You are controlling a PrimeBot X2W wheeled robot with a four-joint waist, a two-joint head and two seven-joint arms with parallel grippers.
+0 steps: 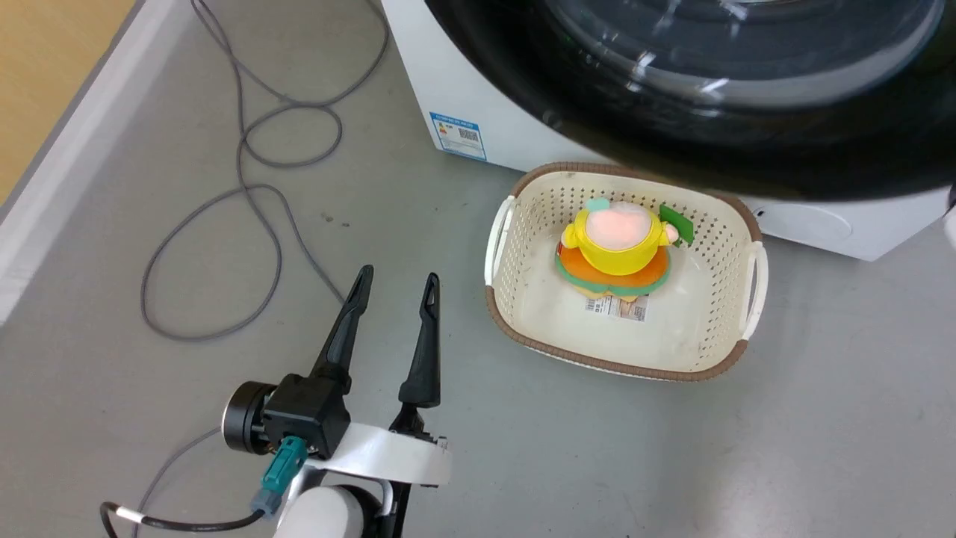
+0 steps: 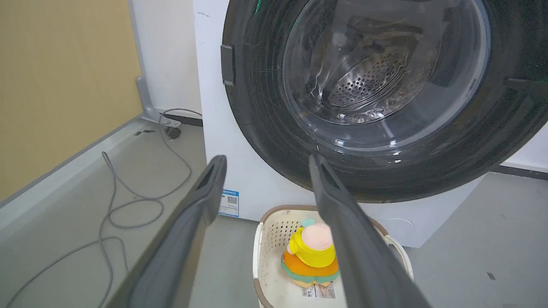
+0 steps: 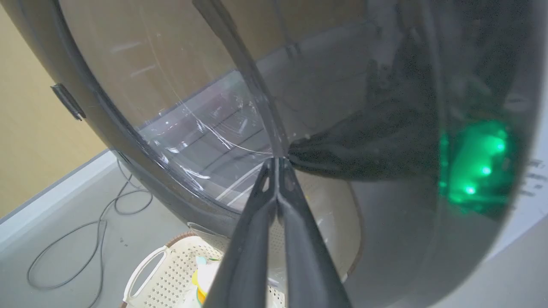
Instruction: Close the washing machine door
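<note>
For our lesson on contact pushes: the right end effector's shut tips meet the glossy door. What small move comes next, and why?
Probably press the right end effector forward into the washing machine door. Its shut tips touch the glossy face, and the latch tab showing at the rim suggests the door stands ajar from the washing machine. The left end effector hangs open.

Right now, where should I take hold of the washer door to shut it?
The door has a smooth, rounded glossy front with nothing to pinch, so I'd push rather than grip: from the front, with the shut right gripper tips on it, probably near the rim by the small tab.
</note>
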